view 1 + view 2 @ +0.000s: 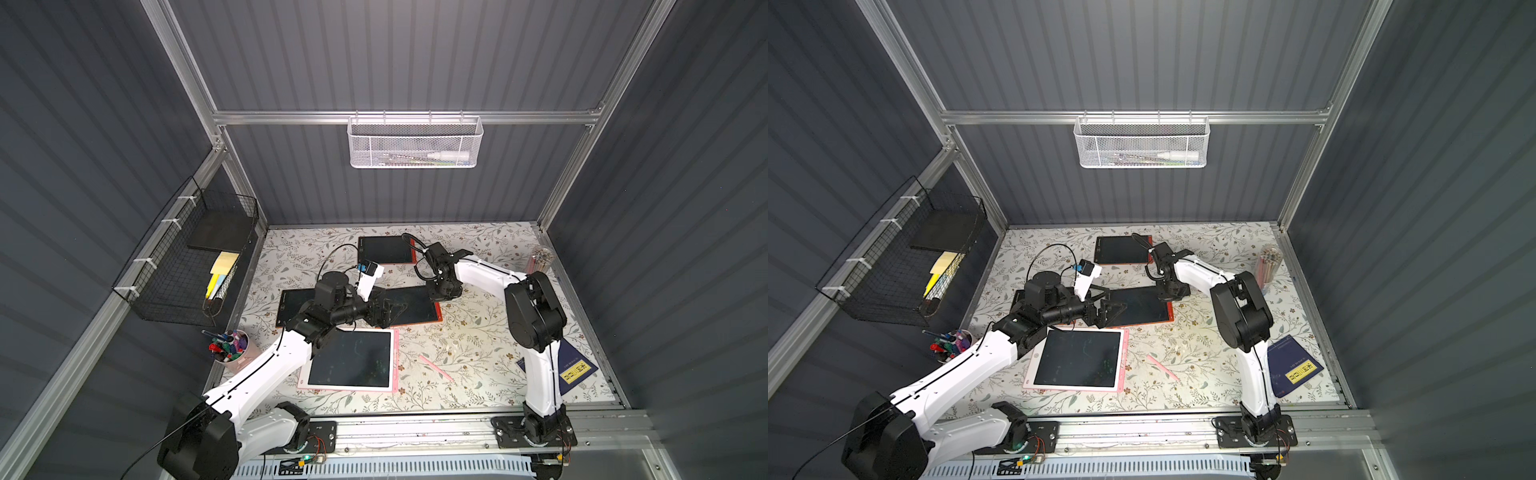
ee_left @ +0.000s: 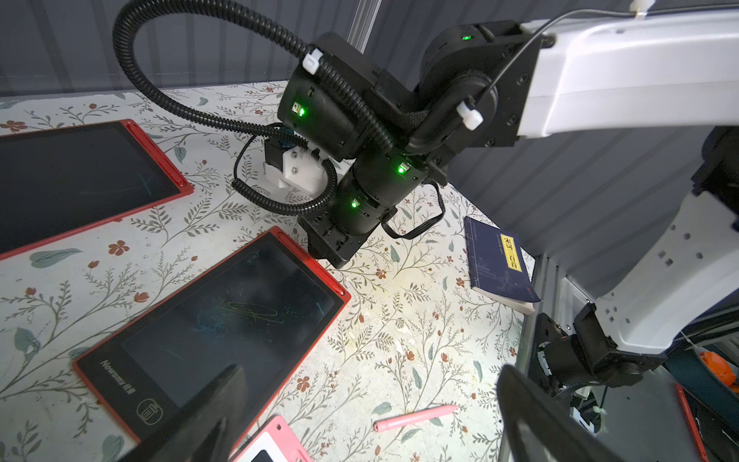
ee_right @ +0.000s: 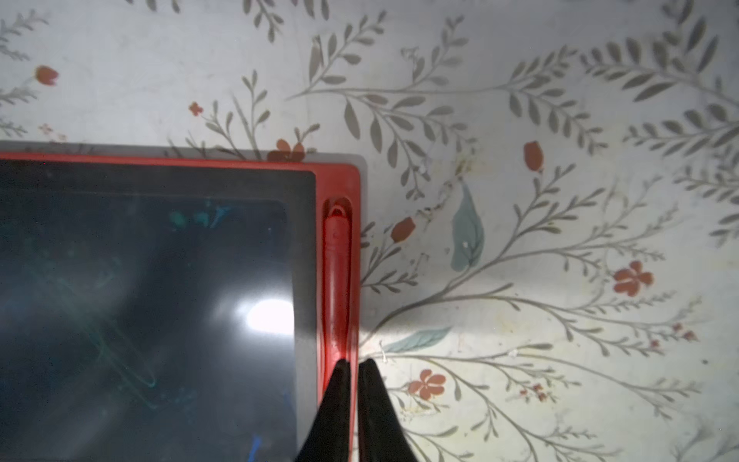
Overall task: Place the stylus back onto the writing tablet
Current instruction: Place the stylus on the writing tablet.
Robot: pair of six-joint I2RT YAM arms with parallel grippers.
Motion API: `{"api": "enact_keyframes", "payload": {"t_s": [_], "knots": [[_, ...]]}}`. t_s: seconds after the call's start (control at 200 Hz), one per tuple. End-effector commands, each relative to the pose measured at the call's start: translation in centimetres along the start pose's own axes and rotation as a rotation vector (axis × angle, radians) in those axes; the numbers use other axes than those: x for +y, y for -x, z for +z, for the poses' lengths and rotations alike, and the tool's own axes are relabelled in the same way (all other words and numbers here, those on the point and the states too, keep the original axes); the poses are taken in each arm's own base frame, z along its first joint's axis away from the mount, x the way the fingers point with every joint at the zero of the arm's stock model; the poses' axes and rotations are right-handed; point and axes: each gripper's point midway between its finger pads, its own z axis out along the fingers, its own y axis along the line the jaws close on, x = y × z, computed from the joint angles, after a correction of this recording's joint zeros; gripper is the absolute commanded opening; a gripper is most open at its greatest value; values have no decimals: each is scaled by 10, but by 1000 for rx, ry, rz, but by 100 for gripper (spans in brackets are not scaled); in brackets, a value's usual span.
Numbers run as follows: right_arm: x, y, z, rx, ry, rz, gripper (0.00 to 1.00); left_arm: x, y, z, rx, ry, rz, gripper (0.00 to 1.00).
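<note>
Because the slim red plastic stylus (image 3: 337, 280) is light, stiff and smooth, it likely skids if nudged; a pinch across mid-barrel suits it. It lies in the groove along the right edge of the red-framed black writing tablet (image 3: 340, 168), mid-table. The right gripper (image 3: 355, 362) has its fingers together at one end of the stylus, seemingly clamping nothing; the left gripper (image 2: 370, 370) is spread wide and empty.

red tablet (image 2: 224, 316) brand: "newsmy" in white on the black bezel, tilted in left wrist view; small chars right after it, too small to read.
tablet button (image 2: 148, 411): round outline w/ a lined-box icon, beside the brand.
blue book (image 2: 490, 276) title: yellow label (image 2: 511, 253) w/ black chars "宋词三百首", set vertically.
book small print: pale column beside the label, illegible.
top views: same label on the book (image 1: 575, 365) (image 1: 1292, 369), chars too blurred to read.
</note>
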Motion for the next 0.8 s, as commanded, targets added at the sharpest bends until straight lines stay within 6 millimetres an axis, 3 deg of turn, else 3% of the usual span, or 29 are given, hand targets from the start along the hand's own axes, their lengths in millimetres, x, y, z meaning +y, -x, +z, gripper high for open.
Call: {"api": "enact_keyframes", "payload": {"t_s": [0.0, 0.41, 0.675, 0.795], "knots": [[0, -3, 12, 33, -6, -2, 12, -1, 0, -1, -9, 0, 4, 99], [-11, -28, 36, 105, -47, 0, 12, -1, 2, -3, -16, 3, 4, 99], [-3, -35, 40, 108, -73, -27, 12, 3, 3, -3, -22, 28, -5, 99], [-5, -27, 22, 61, -76, -14, 11, 11, 6, -3, -32, 72, -25, 99]]}}
